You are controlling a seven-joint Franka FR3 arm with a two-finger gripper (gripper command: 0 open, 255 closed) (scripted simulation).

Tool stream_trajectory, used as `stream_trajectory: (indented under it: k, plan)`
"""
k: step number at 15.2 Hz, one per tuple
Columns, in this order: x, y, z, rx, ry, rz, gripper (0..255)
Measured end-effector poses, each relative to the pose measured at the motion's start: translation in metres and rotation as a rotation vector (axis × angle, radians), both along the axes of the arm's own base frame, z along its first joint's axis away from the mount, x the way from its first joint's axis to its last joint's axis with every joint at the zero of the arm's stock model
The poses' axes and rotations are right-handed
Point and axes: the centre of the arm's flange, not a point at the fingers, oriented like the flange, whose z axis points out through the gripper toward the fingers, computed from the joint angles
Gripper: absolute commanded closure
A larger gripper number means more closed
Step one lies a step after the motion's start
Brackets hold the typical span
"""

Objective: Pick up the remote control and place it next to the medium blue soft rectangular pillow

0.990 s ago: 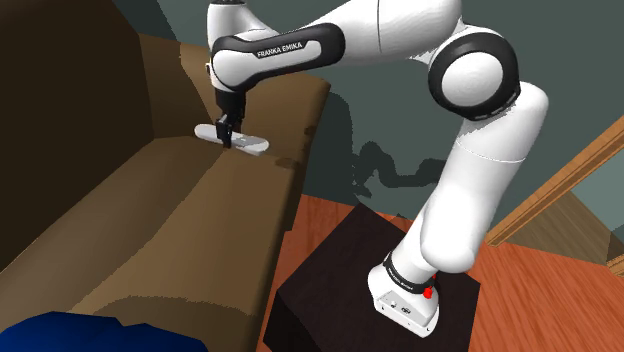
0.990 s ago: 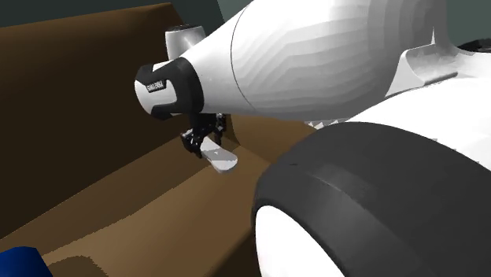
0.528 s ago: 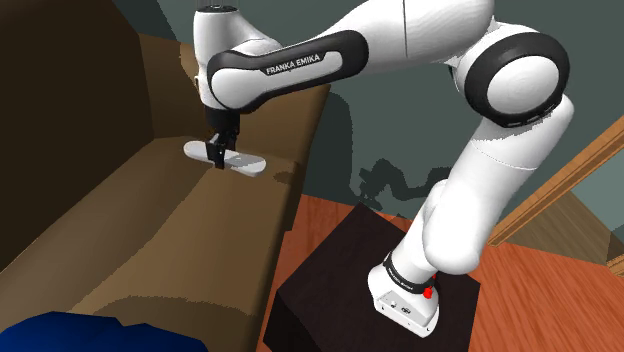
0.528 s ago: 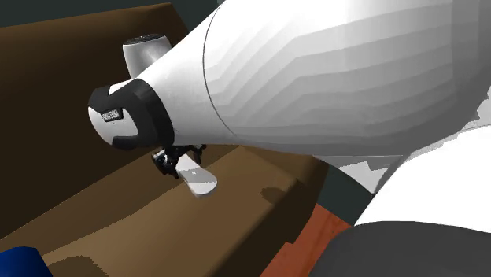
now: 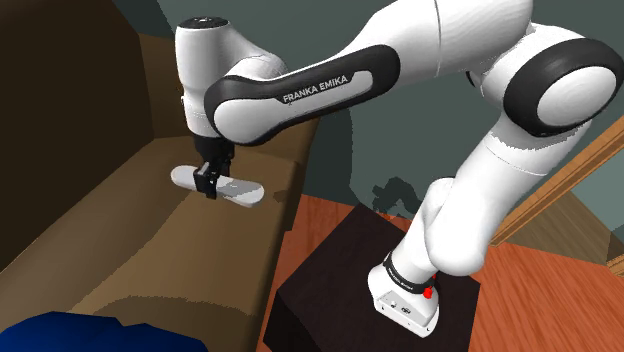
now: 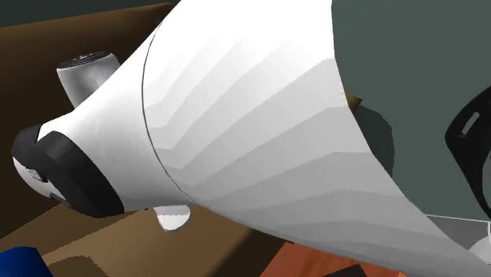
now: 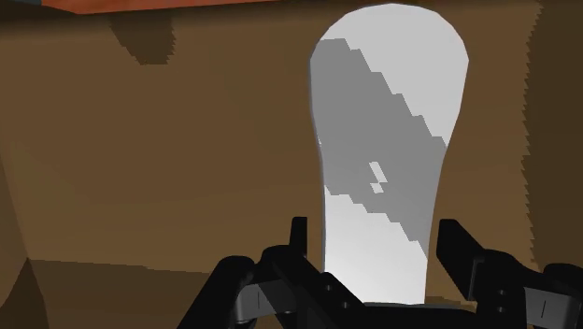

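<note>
remote over brown sofa, wood flr, teal wall, poss. pillow

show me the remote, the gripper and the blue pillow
remote [image 7: 383,159], wrist view, middle of its pale body
gripper [image 5: 210,187], shoulder view, midway between its fingertips, at the remote
blue pillow [image 5: 90,335], shoulder view, the visible top of it at the lower left edge

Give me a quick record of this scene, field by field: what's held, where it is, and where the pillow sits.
held: white-grey remote
grip: fingers shut on the remote's near end
below it: brown sofa seat
target: blue pillow, at the shoulder view's lower left corner, well apart from the remote
base: dark stand on a wood floor
</note>
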Motion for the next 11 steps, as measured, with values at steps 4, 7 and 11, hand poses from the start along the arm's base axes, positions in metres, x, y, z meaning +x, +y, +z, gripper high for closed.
stream_trajectory:
  k: [4, 7, 11]
  plan:
    - [-0.035, 0.037, 0.001, 0.0, -0.001, 0.0, 255]
    - [-0.063, 0.067, 0.002, 0.0, 0.0, 0.0, 255]
    - [-0.099, 0.103, 0.003, -0.001, 0.0, 0.0, 255]
